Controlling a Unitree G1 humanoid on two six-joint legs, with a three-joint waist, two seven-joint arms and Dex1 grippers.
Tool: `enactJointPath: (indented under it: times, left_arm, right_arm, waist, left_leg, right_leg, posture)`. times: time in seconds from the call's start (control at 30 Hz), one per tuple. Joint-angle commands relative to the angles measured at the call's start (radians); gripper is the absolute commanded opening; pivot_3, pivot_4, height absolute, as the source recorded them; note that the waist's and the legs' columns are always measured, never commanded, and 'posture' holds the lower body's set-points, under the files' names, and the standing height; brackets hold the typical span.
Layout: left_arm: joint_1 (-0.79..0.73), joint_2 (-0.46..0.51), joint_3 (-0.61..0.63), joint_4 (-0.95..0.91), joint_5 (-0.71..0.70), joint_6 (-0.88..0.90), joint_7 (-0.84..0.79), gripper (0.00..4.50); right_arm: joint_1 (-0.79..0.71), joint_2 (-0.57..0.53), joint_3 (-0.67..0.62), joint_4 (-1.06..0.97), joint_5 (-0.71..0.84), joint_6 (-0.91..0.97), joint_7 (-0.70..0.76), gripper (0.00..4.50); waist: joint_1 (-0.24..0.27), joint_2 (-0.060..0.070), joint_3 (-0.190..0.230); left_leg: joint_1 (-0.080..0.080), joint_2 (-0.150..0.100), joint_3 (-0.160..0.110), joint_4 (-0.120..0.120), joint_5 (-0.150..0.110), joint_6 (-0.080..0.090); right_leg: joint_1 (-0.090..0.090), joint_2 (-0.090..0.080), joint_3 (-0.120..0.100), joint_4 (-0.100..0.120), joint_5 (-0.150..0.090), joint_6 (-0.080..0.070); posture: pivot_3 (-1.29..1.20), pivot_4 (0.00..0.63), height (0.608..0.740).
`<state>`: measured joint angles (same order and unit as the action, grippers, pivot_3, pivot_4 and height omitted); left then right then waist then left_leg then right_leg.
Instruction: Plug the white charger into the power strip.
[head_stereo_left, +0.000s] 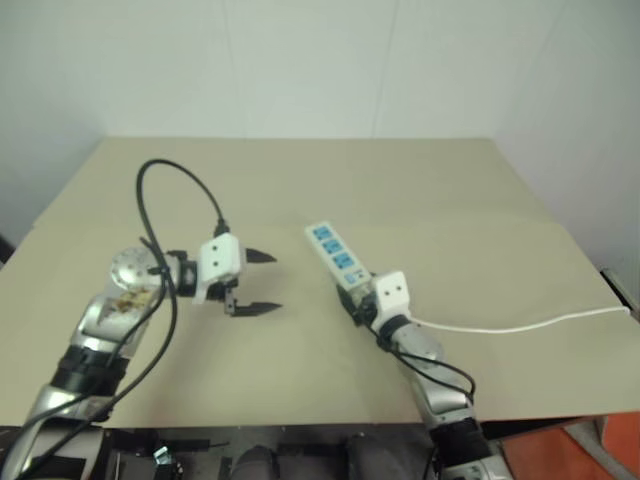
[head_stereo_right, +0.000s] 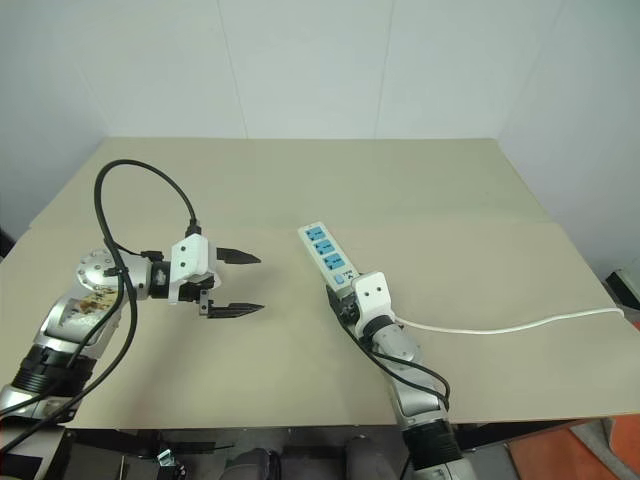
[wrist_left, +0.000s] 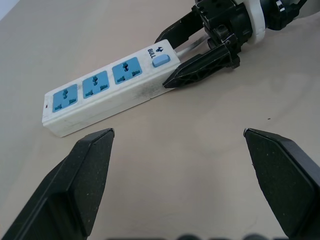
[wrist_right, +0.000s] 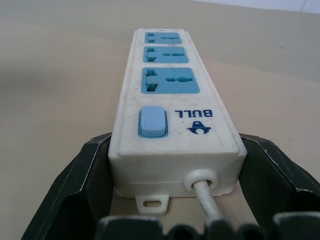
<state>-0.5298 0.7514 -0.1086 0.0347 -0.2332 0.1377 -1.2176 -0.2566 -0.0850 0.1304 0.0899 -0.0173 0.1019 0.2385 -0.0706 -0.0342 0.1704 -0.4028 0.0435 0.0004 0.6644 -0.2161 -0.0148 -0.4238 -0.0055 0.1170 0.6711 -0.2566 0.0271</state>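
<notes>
Right wrist view puts my right gripper (wrist_right: 170, 200) around the cord end of the strip (wrist_right: 170, 95), fingers flanking its sides, contact uncertain. Left gripper (head_stereo_left: 262, 283) hangs wide and empty, well apart from the strip. All three sockets are bare. I can't spot the charger, so fetching and plugging remain.
</notes>
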Motion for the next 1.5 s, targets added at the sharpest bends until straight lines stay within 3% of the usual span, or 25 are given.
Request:
enactJointPath:
  times: [0.03, 0.2, 0.43, 0.6, 0.87, 1.03, 1.23, 1.5]
  left_arm:
    - [-0.013, 0.026, 0.008, 0.003, 0.000, -0.046, -0.045, 4.50]
    - [-0.130, 0.048, 0.000, 0.125, 0.011, -0.126, -0.144, 4.50]
    - [-0.484, 0.036, -0.088, 0.527, 0.121, -0.299, -0.335, 4.50]
    - [-0.722, 0.035, -0.296, 0.821, 0.212, -0.605, -0.397, 4.50]
    - [-0.953, 0.039, -0.788, 1.050, 0.178, -0.901, -0.397, 4.50]
    - [-1.012, 0.010, -0.978, 1.072, 0.107, -0.981, -0.397, 4.50]
    - [-1.002, -0.035, -1.056, 1.122, 0.160, -1.135, -0.397, 4.50]
    - [-0.999, -0.079, -0.989, 1.220, 0.297, -1.208, -0.397, 4.50]
  right_arm:
    - [0.005, -0.041, -0.016, 0.014, 0.027, -0.027, 0.061, 3.40]
    - [0.013, -0.161, -0.096, -0.003, 0.165, -0.043, 0.245, 3.40]
    - [0.017, -0.382, -0.094, -0.016, 0.341, -0.064, 0.698, 3.40]
    - [-0.006, -0.475, -0.026, -0.014, 0.355, -0.035, 0.916, 3.40]
    - [-0.079, -0.455, 0.020, 0.068, 0.320, -0.051, 0.962, 3.40]
    - [-0.101, -0.438, 0.043, 0.093, 0.277, -0.050, 0.945, 3.40]
    - [-0.088, -0.435, 0.054, 0.067, 0.264, -0.045, 0.936, 3.40]
    - [-0.082, -0.426, 0.060, 0.055, 0.248, -0.033, 0.908, 3.40]
  waist:
    - [0.000, 0.000, 0.000]
    - [0.009, 0.000, 0.000]
    - [0.013, 0.000, 0.000]
    - [-0.001, -0.001, 0.001]
    - [-0.001, -0.003, 0.002]
    - [0.002, -0.005, 0.004]
    - [0.001, -0.006, 0.004]
    - [-0.001, -0.007, 0.004]
  left_leg:
    - [0.000, 0.000, 0.000, 0.000, 0.000, 0.000]
    - [-0.001, 0.000, 0.000, 0.000, 0.000, 0.000]
    - [-0.002, -0.001, 0.000, 0.001, 0.000, 0.000]
    - [-0.003, -0.001, 0.000, 0.000, 0.000, 0.000]
    - [-0.003, -0.001, 0.000, 0.000, 0.000, 0.000]
    - [-0.004, -0.001, 0.000, 0.001, 0.000, 0.000]
    - [-0.003, -0.001, 0.000, 0.001, 0.000, 0.000]
    - [-0.003, -0.001, 0.000, 0.002, 0.000, 0.001]
  right_leg:
    - [0.000, 0.000, 0.000, 0.000, 0.000, 0.000]
    - [0.000, 0.000, -0.001, -0.001, 0.000, 0.000]
    - [0.001, 0.000, -0.003, -0.005, 0.000, 0.001]
    - [0.001, 0.000, -0.001, -0.006, 0.001, 0.001]
    - [0.000, 0.001, 0.001, -0.005, 0.001, 0.002]
    - [0.000, 0.001, 0.001, -0.005, 0.001, 0.002]
    - [0.000, 0.001, 0.001, -0.004, 0.001, 0.002]
    - [0.000, 0.001, 0.002, -0.004, 0.001, 0.002]
  posture:
    - [0.00, 0.150, 0.740]
    - [0.00, 0.150, 0.740]
    - [0.00, 0.150, 0.740]
    - [0.00, 0.150, 0.740]
    - [0.00, 0.150, 0.740]
    - [0.00, 0.150, 0.740]
    - [0.00, 0.150, 0.740]
    - [0.00, 0.150, 0.740]
